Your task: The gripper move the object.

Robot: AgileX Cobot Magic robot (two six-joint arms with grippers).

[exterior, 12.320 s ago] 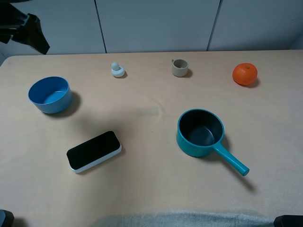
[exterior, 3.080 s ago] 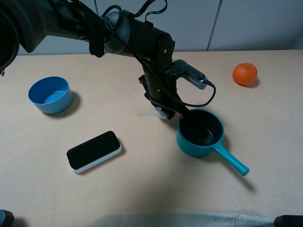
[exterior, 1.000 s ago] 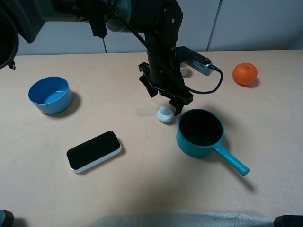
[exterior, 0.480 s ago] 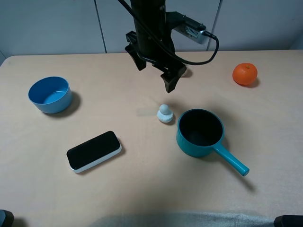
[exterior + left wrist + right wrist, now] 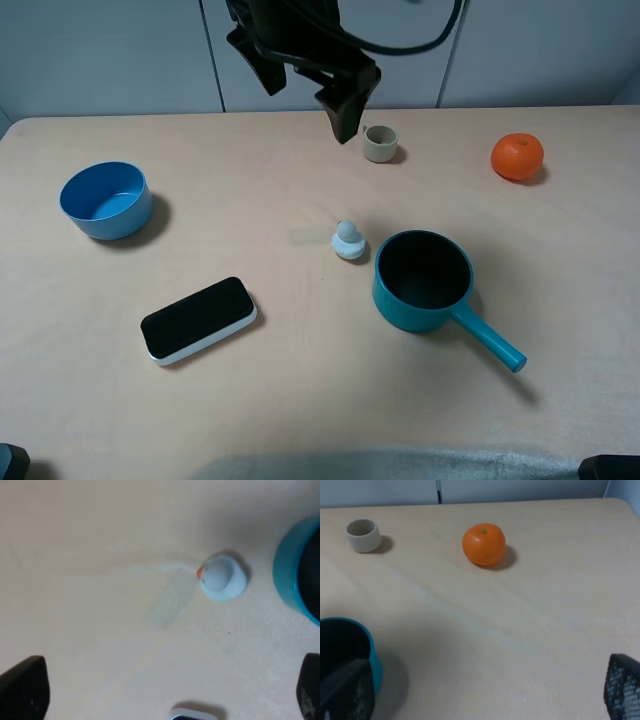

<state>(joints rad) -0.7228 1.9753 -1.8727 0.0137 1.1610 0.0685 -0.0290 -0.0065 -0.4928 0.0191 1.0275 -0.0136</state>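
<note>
Hovering high over the far side of the surface [image 5: 300, 400], the left hand [image 5: 300, 85] is carrying nothing, its fingers spread apart.

Sitting upright near the middle, the pale duck figurine [image 5: 348, 240] is resting just beside the teal saucepan [image 5: 424, 281], well below that hand. The right hand's [image 5: 480, 692] fingers are also standing apart, well away from the orange [image 5: 483, 544] and beige cup [image 5: 363, 534].
</note>
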